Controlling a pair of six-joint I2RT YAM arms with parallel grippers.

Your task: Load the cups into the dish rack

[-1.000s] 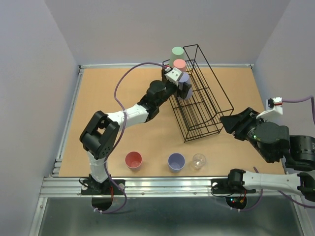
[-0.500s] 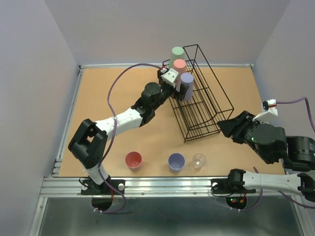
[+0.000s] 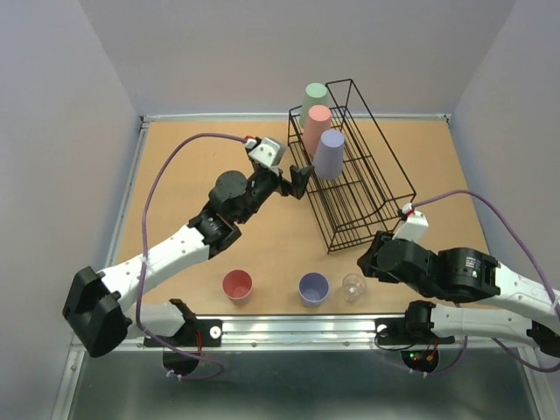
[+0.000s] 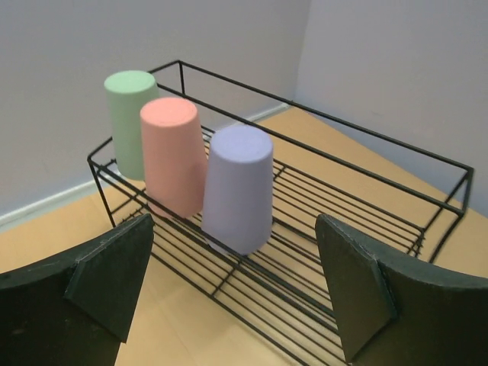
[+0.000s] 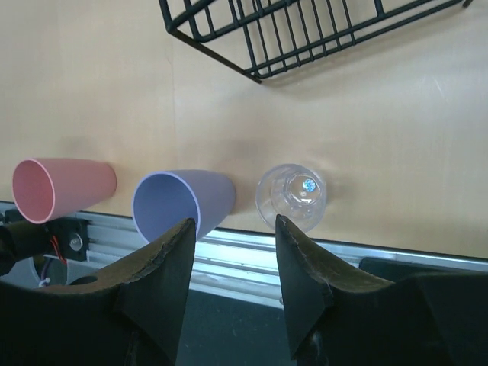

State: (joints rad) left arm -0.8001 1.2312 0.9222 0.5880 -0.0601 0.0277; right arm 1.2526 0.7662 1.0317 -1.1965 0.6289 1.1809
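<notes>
In the top view, the dish rack [image 3: 359,175] stood right of centre on the table [image 3: 192,166], with its far end close to the back wall. Three cups stood upside down in a row along its upper left side: the green cup [image 3: 314,96] farthest back, then the racked salmon cup [image 3: 317,128], then the racked lavender cup [image 3: 329,154]. The left gripper [image 3: 293,184] hovered just left of the rack's left edge, near the racked lavender cup but apart from it. The left arm stretched across the left half of the frame.

Along the bottom of the table, close to the metal rail [image 3: 289,328], sat the loose salmon cup [image 3: 237,284], the loose lavender cup [image 3: 313,287] and the clear cup [image 3: 353,285], with their mouths showing. The right gripper [image 3: 369,262] hung just above and right of the clear cup, between it and the rack's near corner.

In the left wrist view, the two dark fingers [image 4: 114,271] stood far apart at the lower corners, holding nothing. The rack and its three inverted cups filled the middle, with the wall behind them.

In the right wrist view, the fingers [image 5: 164,267] rose from the bottom edge with a moderate gap between them, empty. The loose lavender cup was just above the left one and the clear cup just above the right. The loose salmon cup lay at far left, the rack's corner crossed the top, and bare wood lay between.
</notes>
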